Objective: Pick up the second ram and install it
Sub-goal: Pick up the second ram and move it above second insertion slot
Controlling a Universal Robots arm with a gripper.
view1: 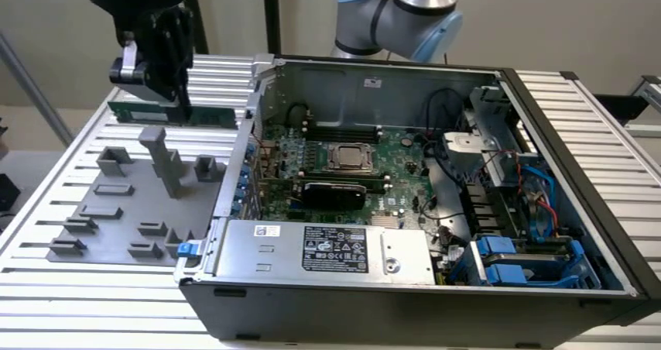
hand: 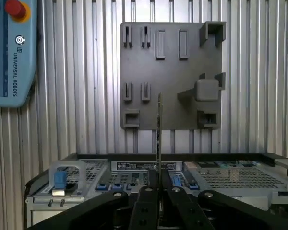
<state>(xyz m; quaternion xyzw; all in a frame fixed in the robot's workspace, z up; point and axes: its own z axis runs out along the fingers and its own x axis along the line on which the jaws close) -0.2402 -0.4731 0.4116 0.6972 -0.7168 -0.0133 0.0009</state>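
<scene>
The second ram (view1: 214,116), a thin green stick, hangs level in the air above the grey holder plate (view1: 108,211) at the exterior view's left, outside the computer case. My gripper (view1: 173,96) is shut on its top edge. In the wrist view the ram (hand: 159,129) appears edge-on as a thin dark line, clamped between the fingers (hand: 146,203) of my gripper (hand: 159,184), over the holder plate (hand: 173,72). The green motherboard (view1: 403,160) lies inside the open case (view1: 413,303), to the right of the stick in the exterior view.
The holder plate carries several upright grey pegs and brackets, the tallest (view1: 163,160) just below the stick. The case wall (view1: 248,133) stands between stick and motherboard. Cables and blue drive bays (view1: 516,249) fill the case's right side. A teach pendant (hand: 12,52) lies on the slatted table.
</scene>
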